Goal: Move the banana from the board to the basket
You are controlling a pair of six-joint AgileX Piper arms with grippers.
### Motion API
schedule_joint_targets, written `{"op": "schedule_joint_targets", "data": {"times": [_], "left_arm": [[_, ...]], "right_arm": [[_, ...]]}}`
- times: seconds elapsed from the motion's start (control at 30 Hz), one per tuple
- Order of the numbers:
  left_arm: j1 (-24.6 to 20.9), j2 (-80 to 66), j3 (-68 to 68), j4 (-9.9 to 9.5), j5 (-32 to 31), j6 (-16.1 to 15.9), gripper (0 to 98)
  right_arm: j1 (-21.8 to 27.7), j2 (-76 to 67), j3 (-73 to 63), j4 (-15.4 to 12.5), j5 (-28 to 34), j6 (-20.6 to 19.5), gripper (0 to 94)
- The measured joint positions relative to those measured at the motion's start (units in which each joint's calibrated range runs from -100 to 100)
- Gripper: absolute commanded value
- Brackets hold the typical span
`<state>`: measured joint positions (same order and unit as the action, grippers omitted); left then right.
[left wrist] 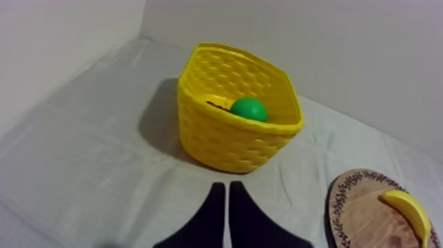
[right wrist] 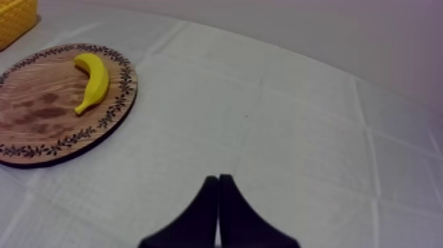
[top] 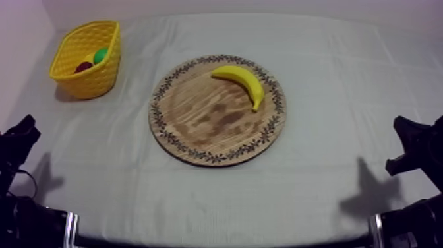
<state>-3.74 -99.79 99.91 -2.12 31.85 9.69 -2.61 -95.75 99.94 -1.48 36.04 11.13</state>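
No part of the task is judged done. The banana (top: 242,82) is seen lying flat on the board (top: 198,125), on its far right part just inside the patterned rim, and it is touched by nothing. The basket (top: 79,82) stands at the far left of the table, well apart from the board, and a green fruit (top: 100,55) and a small red fruit (top: 84,66) are already held in it. The left gripper (left wrist: 227,188) and the right gripper (right wrist: 218,179) are kept well above the table at their own sides, each with its fingers pressed together into a narrow wedge and nothing held. Reaching, grasping, lifting, carrying and releasing are all left to be done. In the top view the banana's long axis runs aslant from far left to near right. Its curved back is turned toward the far right rim, and its narrower tip is pointed toward the near edge of the table.
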Motion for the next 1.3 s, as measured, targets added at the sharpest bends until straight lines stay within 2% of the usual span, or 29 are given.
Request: {"op": "schedule_joint_targets", "data": {"times": [0.47,0.73,0.97,1.2,1.3], "left_arm": [[-0.63,0.00,0.00,-0.35,0.00,0.45,0.1],[-1.03,0.00,0.00,-0.41,0.26,-2.40,0.0],[-0.85,0.89,-0.67,-0.17,1.10,-2.76,0.0],[0.49,6.45,-7.92,-0.01,4.59,-3.89,0.0],[1.30,9.51,-12.65,0.79,5.42,-4.64,0.0]], "right_arm": [[0.00,0.00,0.00,0.00,-0.09,0.03,0.3],[0.00,0.00,0.00,0.00,-0.09,0.03,0.3],[0.00,0.00,0.00,0.00,-0.09,0.03,0.3],[0.00,0.00,0.00,0.00,-0.09,0.03,0.3],[0.00,0.00,0.00,0.00,-0.09,0.03,0.3]]}}
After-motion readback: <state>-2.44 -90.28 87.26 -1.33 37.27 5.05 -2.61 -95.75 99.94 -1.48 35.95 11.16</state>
